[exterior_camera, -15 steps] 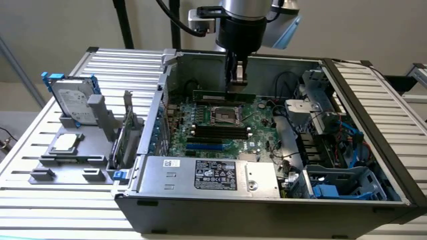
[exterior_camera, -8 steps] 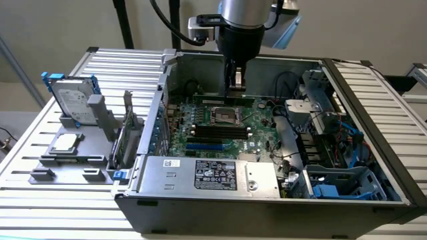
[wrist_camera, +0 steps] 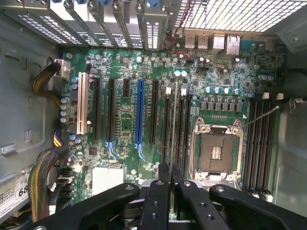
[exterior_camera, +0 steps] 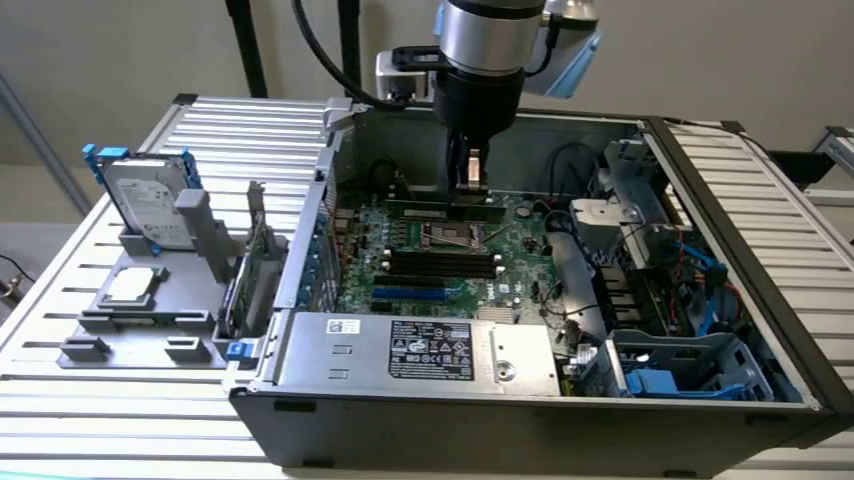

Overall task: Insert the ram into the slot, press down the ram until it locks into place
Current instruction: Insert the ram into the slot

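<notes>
- The pincer (exterior_camera: 470, 185) reaches down into the open computer case (exterior_camera: 747, 200). Its fingers are drawn in narrow and clamp the ram (exterior_camera: 427, 209) by its upper edge.
- In the wrist view the ram (wrist_camera: 173, 124) shows edge-on as a thin pale line running out from between the fingertips of the pincer (wrist_camera: 170, 167).
- Below the pincer lies a group of parallel black slots (wrist_camera: 185, 134), beside the CPU socket (wrist_camera: 216, 151). The stick lines up along them, though I can't tell which slot it sits over.
- To my eye it hangs above the slots (exterior_camera: 441, 262), not seated.
- I'd judge it light, stiff and thin, but fragile. Hold it by the flat faces near the top edge and keep off the chips and contact edge.
- Pressing home likely needs even, straight force, since a tilt could jam it.
</notes>
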Available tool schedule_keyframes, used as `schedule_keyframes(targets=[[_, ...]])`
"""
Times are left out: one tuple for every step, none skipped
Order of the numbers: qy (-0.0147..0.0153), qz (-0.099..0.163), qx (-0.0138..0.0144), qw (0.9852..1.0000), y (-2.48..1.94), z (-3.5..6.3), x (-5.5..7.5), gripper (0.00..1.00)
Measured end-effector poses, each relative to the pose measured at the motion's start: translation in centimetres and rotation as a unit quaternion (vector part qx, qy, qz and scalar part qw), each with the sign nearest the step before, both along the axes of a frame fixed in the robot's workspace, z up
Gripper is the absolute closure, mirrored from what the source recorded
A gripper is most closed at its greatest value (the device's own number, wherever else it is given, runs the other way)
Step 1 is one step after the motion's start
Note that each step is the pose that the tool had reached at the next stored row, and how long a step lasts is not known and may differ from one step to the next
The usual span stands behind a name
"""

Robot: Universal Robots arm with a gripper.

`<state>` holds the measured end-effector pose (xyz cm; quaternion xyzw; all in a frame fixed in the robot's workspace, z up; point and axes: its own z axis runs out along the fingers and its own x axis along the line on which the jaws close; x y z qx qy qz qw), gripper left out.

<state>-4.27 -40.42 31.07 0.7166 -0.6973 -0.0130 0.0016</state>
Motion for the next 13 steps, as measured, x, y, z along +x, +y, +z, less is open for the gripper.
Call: schedule_keyframes(targets=[[0.0,0.0,0.0,1.0,0.0,-0.19,0.0,0.87],[0.0,0.0,0.0001,1.0,0.0,-0.36,0.0,0.87],[0.0,0.0,0.0001,1.0,0.0,-0.54,0.0,0.87],[0.0,0.0,0.0,1.0,0.0,-0.72,0.0,0.87],[0.0,0.0,0.0,1.0,0.0,-0.9,0.0,0.87],[0.0,0.0,0.0,1.0,0.0,-1.09,0.0,0.87],[0.0,0.0,0.0,1.0,0.0,-1.26,0.0,0.87],[0.0,0.0,0.0001,1.0,0.0,-1.45,0.0,0.87],[0.0,0.0,0.0001,1.0,0.0,-1.64,0.0,0.87],[0.0,0.0,0.0001,1.0,0.0,-1.81,0.0,0.87],[0.0,0.0,0.0,1.0,0.0,-1.99,0.0,0.87],[0.0,0.0,0.0,1.0,0.0,-2.17,0.0,0.87],[0.0,0.0,0.0,1.0,0.0,-2.36,0.0,0.87]])
